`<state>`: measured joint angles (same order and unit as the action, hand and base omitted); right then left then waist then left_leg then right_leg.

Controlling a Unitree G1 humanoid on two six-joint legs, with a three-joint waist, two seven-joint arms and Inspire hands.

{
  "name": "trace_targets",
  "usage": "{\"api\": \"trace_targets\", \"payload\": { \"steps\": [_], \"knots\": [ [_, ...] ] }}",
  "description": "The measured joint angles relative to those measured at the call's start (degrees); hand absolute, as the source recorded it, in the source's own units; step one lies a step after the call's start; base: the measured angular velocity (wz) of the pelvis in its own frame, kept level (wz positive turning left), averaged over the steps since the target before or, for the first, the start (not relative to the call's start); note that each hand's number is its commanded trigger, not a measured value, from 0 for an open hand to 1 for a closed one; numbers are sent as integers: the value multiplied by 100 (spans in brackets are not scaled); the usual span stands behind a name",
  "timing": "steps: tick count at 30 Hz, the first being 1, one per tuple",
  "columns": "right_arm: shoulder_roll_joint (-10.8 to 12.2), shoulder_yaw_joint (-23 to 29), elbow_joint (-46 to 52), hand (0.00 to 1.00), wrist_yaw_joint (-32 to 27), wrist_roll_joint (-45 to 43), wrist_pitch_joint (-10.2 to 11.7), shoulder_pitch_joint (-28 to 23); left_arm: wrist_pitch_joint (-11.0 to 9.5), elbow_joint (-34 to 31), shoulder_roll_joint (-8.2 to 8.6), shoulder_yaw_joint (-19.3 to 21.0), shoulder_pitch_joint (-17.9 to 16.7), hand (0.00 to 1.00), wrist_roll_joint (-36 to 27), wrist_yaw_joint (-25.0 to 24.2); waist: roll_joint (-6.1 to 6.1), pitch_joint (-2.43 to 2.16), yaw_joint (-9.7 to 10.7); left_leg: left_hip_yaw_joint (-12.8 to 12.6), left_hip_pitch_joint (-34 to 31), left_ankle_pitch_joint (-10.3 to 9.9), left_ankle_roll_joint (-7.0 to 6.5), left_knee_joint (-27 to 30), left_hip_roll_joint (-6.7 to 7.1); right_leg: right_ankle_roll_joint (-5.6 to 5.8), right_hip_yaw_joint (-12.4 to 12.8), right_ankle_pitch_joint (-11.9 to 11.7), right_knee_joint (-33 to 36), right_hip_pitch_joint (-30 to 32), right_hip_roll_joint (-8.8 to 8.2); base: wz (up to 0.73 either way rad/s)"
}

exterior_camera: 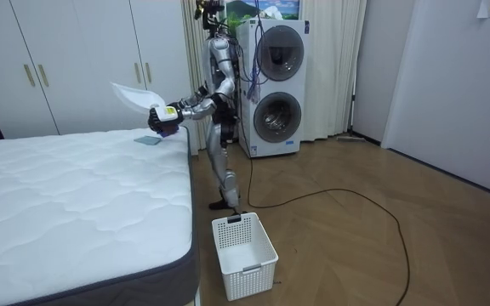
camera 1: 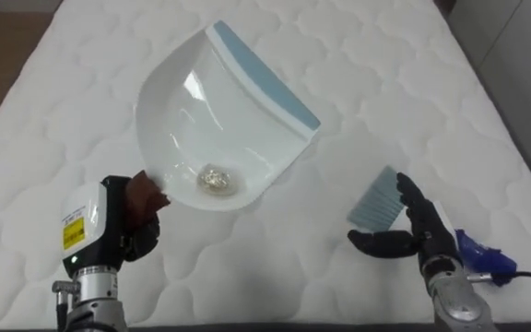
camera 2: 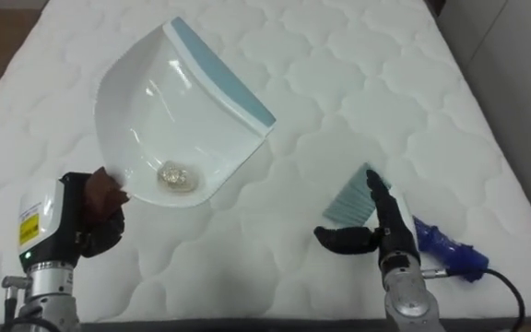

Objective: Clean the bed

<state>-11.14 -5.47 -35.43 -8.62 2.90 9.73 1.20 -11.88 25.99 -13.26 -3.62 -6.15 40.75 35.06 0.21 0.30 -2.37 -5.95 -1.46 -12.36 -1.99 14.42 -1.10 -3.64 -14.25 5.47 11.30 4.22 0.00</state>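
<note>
My left hand [camera 1: 123,229] is shut on the brown handle [camera 1: 146,195] of a white dustpan [camera 1: 210,111] with a light blue lip, held tilted above the white quilted mattress [camera 1: 385,74]. A small crumpled pale wad [camera 1: 216,180] lies in the pan's low end. At the lower right a hand brush lies on the mattress, its blue-grey bristles [camera 1: 374,205] pointing left and its blue handle [camera 1: 482,254] to the right. My right hand [camera 1: 422,226] hovers above the brush, fingers straight, thumb spread out to the left. In the room view I stand at the bed's edge with the dustpan [exterior_camera: 130,95] raised.
A white slatted basket [exterior_camera: 243,253] stands on the wooden floor by the bed's near corner. A stacked washer and dryer [exterior_camera: 275,85] is behind me, and white wardrobes [exterior_camera: 58,59] line the wall beyond the bed. The mattress edge runs close in front of me.
</note>
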Motion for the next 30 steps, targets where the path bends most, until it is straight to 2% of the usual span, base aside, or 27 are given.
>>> {"api": "trace_targets", "payload": {
  "steps": [3, 4, 5, 6, 7, 8, 9, 10, 12, 15, 16, 19, 20, 22, 24, 25, 26, 27, 28, 29, 30],
  "knots": [
    [-9, 14, -132, 0, -25, -6, 87, 8, 25, 57, 99, -29, 25, 100, -15, -115, 40, 27, 86, -12, -319, -102, 39, 541, -44, -27, -317, 140, 179, 12, -58, 58],
    [-31, 30, -211, 0, -41, 16, 123, 4, 22, 75, 110, -119, 59, 100, -69, -125, 67, 43, 155, -50, -446, -100, 39, 603, -53, -36, -517, 216, 243, 29, -105, 99],
    [-34, 61, -224, 0, -54, 21, 133, 2, -4, 75, 116, -143, 83, 100, -69, -158, 85, 46, 248, -290, -553, -72, 1, 628, -82, -59, -840, 281, 286, 95, -207, 129],
    [-38, 95, -257, 0, -56, 20, 159, 3, -15, 76, 120, -153, 116, 100, -62, -193, 82, 52, 365, -604, -650, -7, -19, 667, -190, -92, -1178, 332, 327, 170, -316, 115],
    [-36, 134, -280, 0, -56, 21, 167, 2, -20, 79, 124, -160, 133, 100, -61, -199, 87, 53, 404, -800, -710, -11, -25, 759, -255, -117, -1358, 390, 353, 179, -368, 115],
    [-29, 233, -378, 0, -69, 21, 175, -1, -37, 104, 152, -168, 163, 100, -55, -202, 88, 53, 498, -1242, -726, -89, -12, 1040, -416, -82, -1701, 457, 385, 118, -454, 115],
    [-56, 265, -436, 0, -100, 18, 175, -2, -104, 103, 158, -173, 163, 100, -59, -201, 105, 51, 538, -1521, -634, -184, 17, 1112, -531, -84, -1957, 485, 393, 48, -498, 111],
    [-69, 295, -435, 0, -112, 33, 176, 0, -149, 103, 158, -172, 171, 100, -60, -201, 119, 54, 554, -1563, -625, -213, 44, 1086, -552, -74, -2064, 505, 419, 46, -519, 96],
    [-82, 378, -436, 0, -118, 139, 176, 4, -231, 103, 152, -172, 183, 100, -59, -199, 116, 64, 543, -1570, -636, -216, 40, 859, -497, -15, -2244, 558, 556, 24, -585, 67],
    [-84, 458, -436, 0, -119, 140, 176, 6, -230, 103, 149, -171, 179, 100, -61, -199, 104, 60, 485, -1412, -672, -166, -17, 649, -406, 43, -2398, 592, 550, -33, -612, 49],
    [-82, 434, -436, 0, -115, 134, 179, 23, -231, 95, 144, -152, 181, 100, -64, -189, 102, 60, 366, -1421, -670, -154, -16, 616, -399, 44, -2408, 592, 545, -32, -617, 12],
    [-79, 284, -450, 0, -110, 137, 183, 43, -256, 143, 135, -108, 179, 100, -64, -154, 68, 55, 222, -1385, -675, -67, -36, 519, -326, 53, -2561, 604, 614, -52, -694, 19],
    [-82, 240, -500, 0, -110, 145, 184, 65, -320, 234, 135, -106, 179, 100, -63, -120, 52, 59, 171, -1361, -642, -36, -50, 466, -290, 71, -2605, 615, 655, -76, -742, 14],
    [-83, 232, -628, 0, -112, 136, 177, 67, -357, 361, 148, -105, 168, 100, -21, -116, 32, 62, 107, -1176, -568, -18, -61, 413, -205, 132, -2663, 653, 690, -190, -786, 40],
    [-91, 240, -667, 0, -134, 115, 159, 66, -360, 387, 137, -106, 169, 100, -4, -116, -25, 60, 118, -910, -552, -10, -76, 376, -101, 224, -2417, 734, 887, -221, -867, 79],
    [-86, 239, -665, 0, -187, 119, 159, 64, -360, 390, 143, -110, 170, 100, -11, -117, -76, 60, 133, -594, -537, 9, -99, 338, -5, 252, -1983, 786, 1133, -177, -897, 124],
    [-65, 250, -659, 0, -276, 98, 156, 58, -359, 386, 158, -119, 167, 100, -9, -123, -96, 57, 201, -51, -535, 32, -109, 401, 96, 222, -1371, 805, 1572, 35, -858, 181],
    [-15, 270, -641, 0, -356, 82, 157, 36, -358, 374, 145, -120, 162, 100, -2, -124, -118, 27, 280, 442, -600, 79, -93, 429, 140, 211, -524, 911, 1571, 221, -579, 172],
    [2, 271, -621, 0, -390, 82, 157, 36, -357, 354, 126, -120, 163, 100, -7, -124, -135, 23, 343, 674, -624, 118, -71, 409, 150, 203, -154, 917, 1432, 303, -404, 191],
    [5, 275, -573, 0, -456, 78, 167, 31, -355, 348, 85, -124, 163, 100, -7, -124, -169, 15, 406, 1102, -636, 196, -29, 374, 210, 246, 380, 829, 1031, 408, -191, 156],
    [1, 291, -554, 0, -503, 79, 179, 31, -352, 349, 59, -142, 163, 100, -8, -124, -181, 15, 452, 1300, -639, 211, -8, 400, 263, 286, 609, 690, 795, 431, -134, 200]
  ]
}}
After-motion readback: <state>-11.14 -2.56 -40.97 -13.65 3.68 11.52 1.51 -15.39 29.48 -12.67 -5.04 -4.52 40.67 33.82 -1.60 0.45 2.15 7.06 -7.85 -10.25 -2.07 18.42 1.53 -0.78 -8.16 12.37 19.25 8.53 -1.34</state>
